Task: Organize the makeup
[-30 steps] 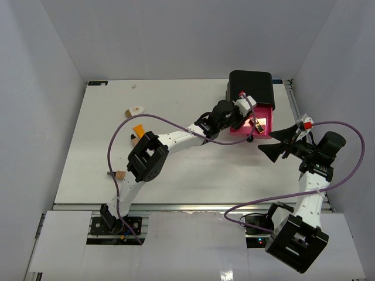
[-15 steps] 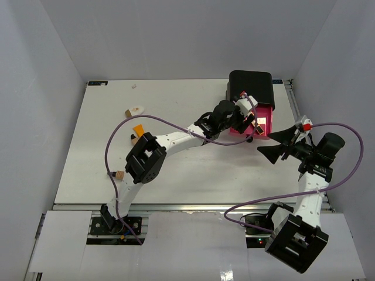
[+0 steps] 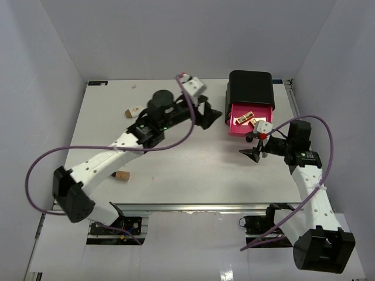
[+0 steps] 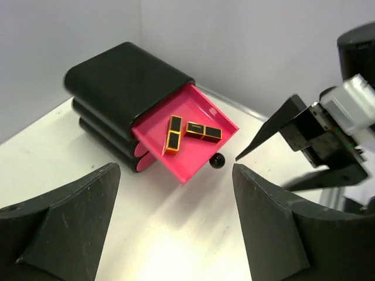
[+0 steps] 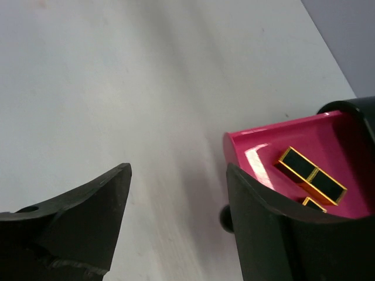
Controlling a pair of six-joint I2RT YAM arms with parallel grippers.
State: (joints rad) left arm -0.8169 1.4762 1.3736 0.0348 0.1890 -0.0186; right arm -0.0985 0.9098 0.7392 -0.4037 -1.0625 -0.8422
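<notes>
The pink drawer (image 3: 235, 126) of the black box (image 3: 251, 88) stands pulled out, with two black-and-gold tubes (image 3: 244, 117) (image 3: 256, 122) lying in it. In the left wrist view the tubes (image 4: 173, 133) (image 4: 203, 130) form an angle on the drawer floor (image 4: 193, 155). My left gripper (image 3: 209, 115) hangs open and empty left of the drawer. My right gripper (image 3: 253, 148) is open and empty just in front of the drawer's black knob (image 3: 250, 140); its right finger (image 5: 281, 234) overlaps the drawer front (image 5: 263, 152). A tan cork-like cylinder (image 3: 122, 174) lies near the left arm.
A small tan piece (image 3: 128, 112) and a pale oval piece (image 3: 136, 108) lie at the far left of the white table (image 3: 193, 164). Grey walls close in on three sides. The left arm's purple cable (image 3: 41, 161) loops out over the table's left edge.
My left gripper opened, left a black-and-gold tube in the drawer and drew back left and away. My right gripper moved left to the drawer's front and narrowed a little.
</notes>
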